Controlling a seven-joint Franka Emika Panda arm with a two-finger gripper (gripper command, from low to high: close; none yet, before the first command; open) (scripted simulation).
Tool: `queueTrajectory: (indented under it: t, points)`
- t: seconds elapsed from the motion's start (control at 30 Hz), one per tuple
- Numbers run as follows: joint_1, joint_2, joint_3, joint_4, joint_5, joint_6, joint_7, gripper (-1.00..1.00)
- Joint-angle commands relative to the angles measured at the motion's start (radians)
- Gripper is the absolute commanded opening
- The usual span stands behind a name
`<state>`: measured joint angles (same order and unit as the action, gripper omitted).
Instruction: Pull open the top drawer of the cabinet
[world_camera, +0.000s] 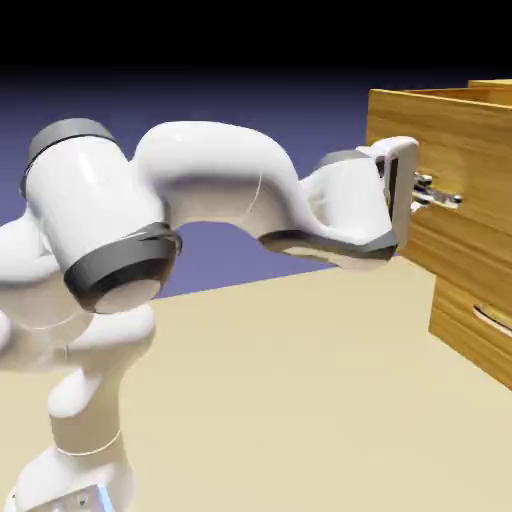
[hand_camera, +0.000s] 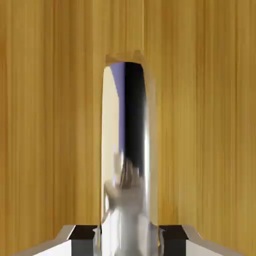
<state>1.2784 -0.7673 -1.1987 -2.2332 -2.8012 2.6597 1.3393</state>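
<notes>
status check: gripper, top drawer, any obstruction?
Gripper shut on handle. Top drawer stands out past the lower drawer. Nothing in the way.

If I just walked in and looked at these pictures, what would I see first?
First you'd spot the big white robot arm reaching from the lower left across to the golden-brown cabinet on the right. Its gripper is at the silver handle of the top drawer, which sticks out past the drawer below it. In the hand view, that shiny handle stands right in the middle between the two grey fingertips.
</notes>
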Motion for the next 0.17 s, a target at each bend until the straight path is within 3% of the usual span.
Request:
queueTrajectory:
  t: [0.0, 0.13]
  points:
    - [-0.036, 0.012, 0.028, -0.016, -0.008, 0.004, 0.027, -1.0]
    - [-0.131, 0.125, 0.094, -0.015, -0.068, 0.04, 0.201, -1.0]
